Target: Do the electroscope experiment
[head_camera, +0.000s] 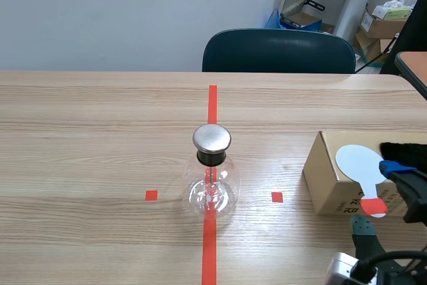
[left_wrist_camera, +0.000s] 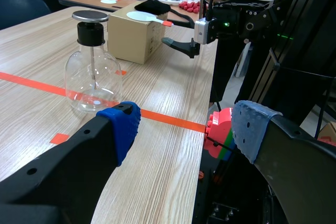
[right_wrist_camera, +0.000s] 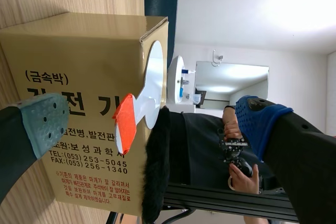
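Right jaws are gaping wide, the white paddle (right_wrist_camera: 151, 87) lying on the box (right_wrist_camera: 79, 59) just ahead between them; left jaws are hanging open too, electroscope (left_wrist_camera: 93, 80) ahead.

Count of things on and around the table

One electroscope (head_camera: 211, 178) is counted on the one table (head_camera: 100, 138). To the right of the electroscope, one cardboard box (head_camera: 327, 181) is seen, and on it one white paddle (head_camera: 355, 160) and one black fur piece (head_camera: 403, 149) are laid. Beyond the electroscope, one dark chair (head_camera: 279, 51) is found. Two grippers are counted, the left gripper (left_wrist_camera: 186, 129) and the right gripper (right_wrist_camera: 151, 121). One long tape line (head_camera: 212, 101) is marked under the electroscope and two small tape squares (head_camera: 151, 195) are marked beside it.
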Controlling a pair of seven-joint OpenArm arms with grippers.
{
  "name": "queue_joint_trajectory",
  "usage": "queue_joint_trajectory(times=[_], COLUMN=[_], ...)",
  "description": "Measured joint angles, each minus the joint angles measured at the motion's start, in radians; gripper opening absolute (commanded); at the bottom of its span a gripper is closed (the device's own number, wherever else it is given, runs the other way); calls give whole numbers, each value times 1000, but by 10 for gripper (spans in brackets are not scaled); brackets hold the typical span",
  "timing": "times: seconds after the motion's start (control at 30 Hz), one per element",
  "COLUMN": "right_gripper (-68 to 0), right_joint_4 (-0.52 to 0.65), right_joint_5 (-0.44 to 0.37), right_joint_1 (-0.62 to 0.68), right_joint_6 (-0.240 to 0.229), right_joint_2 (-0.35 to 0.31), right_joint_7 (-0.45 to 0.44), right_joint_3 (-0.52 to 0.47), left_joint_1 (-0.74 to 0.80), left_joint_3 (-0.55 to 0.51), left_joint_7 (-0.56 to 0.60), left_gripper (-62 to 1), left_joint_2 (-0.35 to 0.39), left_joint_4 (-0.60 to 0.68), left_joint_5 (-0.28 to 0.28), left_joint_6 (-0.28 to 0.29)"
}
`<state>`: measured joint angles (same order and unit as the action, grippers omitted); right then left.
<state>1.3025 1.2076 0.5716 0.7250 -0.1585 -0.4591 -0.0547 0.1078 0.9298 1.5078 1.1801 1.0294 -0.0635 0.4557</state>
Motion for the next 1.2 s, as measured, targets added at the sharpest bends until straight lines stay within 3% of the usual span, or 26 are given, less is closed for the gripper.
queue_joint_trajectory(times=[0.13,0.27,0.43,0.53,0.63,0.8,0.9,0.97,1.07,1.2], right_gripper=[4,4,4,4,4,4,4,4,4,4], right_joint_4=[0,0,66,209,349,499,574,621,687,758], right_joint_5=[0,-9,-208,-304,-417,-633,-788,-898,-1061,-1247], right_joint_1=[0,8,84,180,277,390,418,417,403,372], right_joint_6=[0,0,-16,-180,-355,-576,-703,-756,-792,-848], right_joint_2=[0,0,-2,-16,-26,-30,-60,-105,-190,-285], right_joint_7=[0,-6,-67,-84,-87,-107,-108,-89,-42,53], right_joint_3=[0,0,0,0,1,1,1,1,1,1], left_joint_1=[0,0,0,19,87,212,272,304,365,491], left_joint_3=[0,0,0,-36,-142,-373,-516,-588,-671,-789], left_joint_7=[0,-4,-74,-174,-242,-333,-413,-492,-570,-584], left_gripper=[-217,-217,-217,-217,-217,-217,-217,-217,-217,-217], left_joint_2=[0,0,-10,-37,-79,-157,-210,-245,-279,-282], left_joint_4=[0,0,0,0,0,0,19,59,153,286], left_joint_5=[-2,-67,-178,-229,-274,-325,-326,-320,-305,-305], left_joint_6=[0,0,0,-10,-29,-29,-29,-29,-33,-33])
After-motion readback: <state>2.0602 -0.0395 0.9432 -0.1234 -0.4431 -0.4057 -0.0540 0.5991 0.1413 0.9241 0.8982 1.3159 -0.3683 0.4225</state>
